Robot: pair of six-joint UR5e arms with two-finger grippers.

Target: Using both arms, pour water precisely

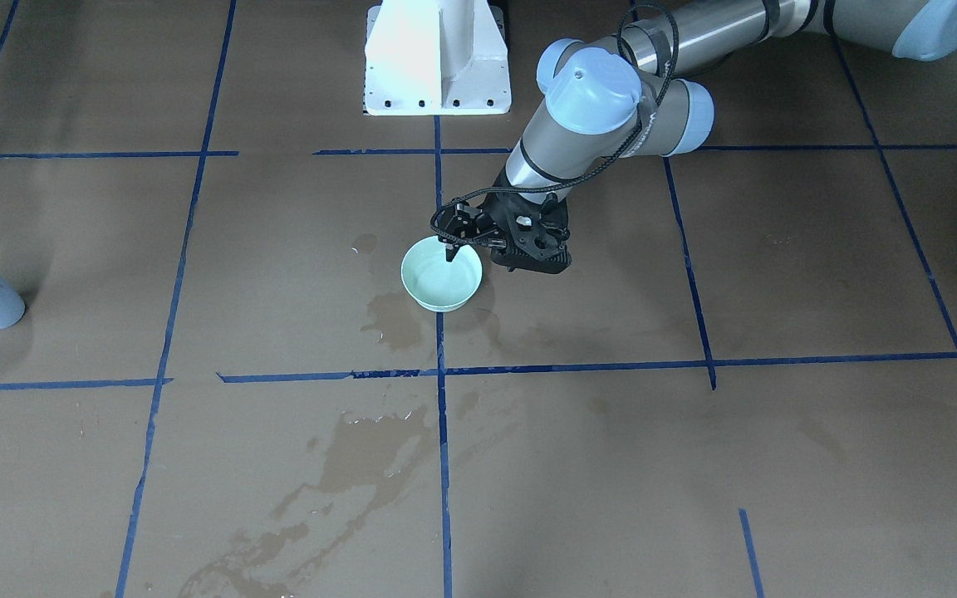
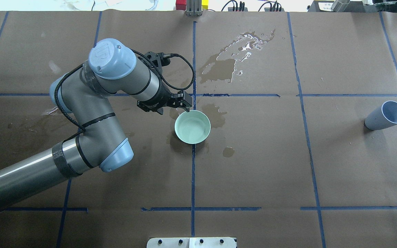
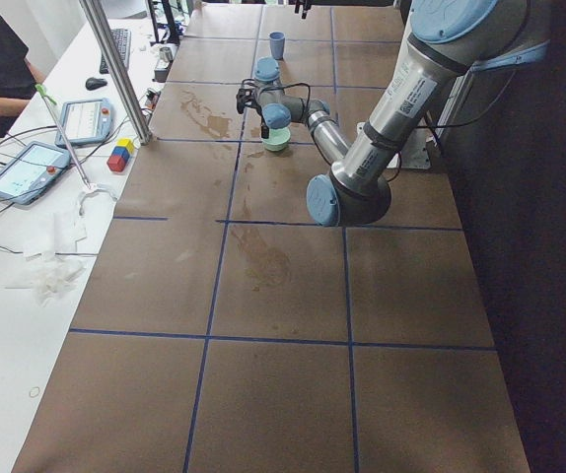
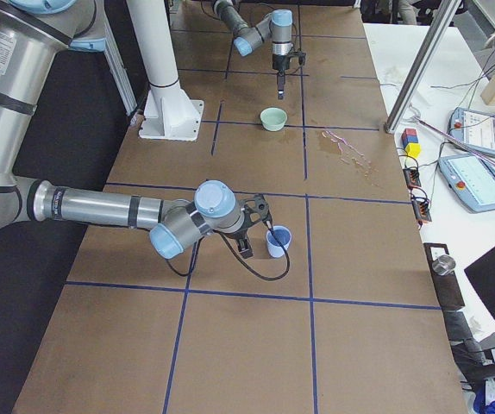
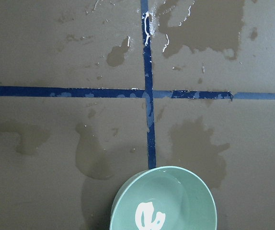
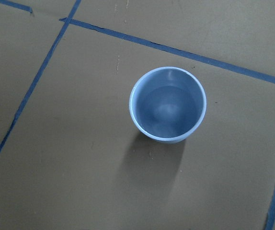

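A mint-green bowl (image 2: 192, 126) stands at the table's middle, upright, with water (image 5: 149, 215) showing as a glossy sheen inside. My left gripper (image 2: 184, 103) hangs above the bowl's rim, fingers down and apart, holding nothing; the exterior right view shows it (image 4: 280, 86) clear above the bowl (image 4: 273, 118). A pale blue cup (image 2: 386, 115) stands far off on my right side. In the right wrist view the cup (image 6: 168, 104) is upright below the camera, with a faint sheen inside. My right gripper (image 4: 243, 235) shows only in the exterior right view, beside the cup (image 4: 278, 241); it is open.
Dark wet stains (image 2: 224, 65) and puddles lie on the brown board beyond and around the bowl. Blue tape lines (image 2: 193, 165) grid the table. The white pedestal (image 1: 437, 58) stands at the robot's side. An operator's desk with tablets (image 3: 27, 172) runs along the far edge.
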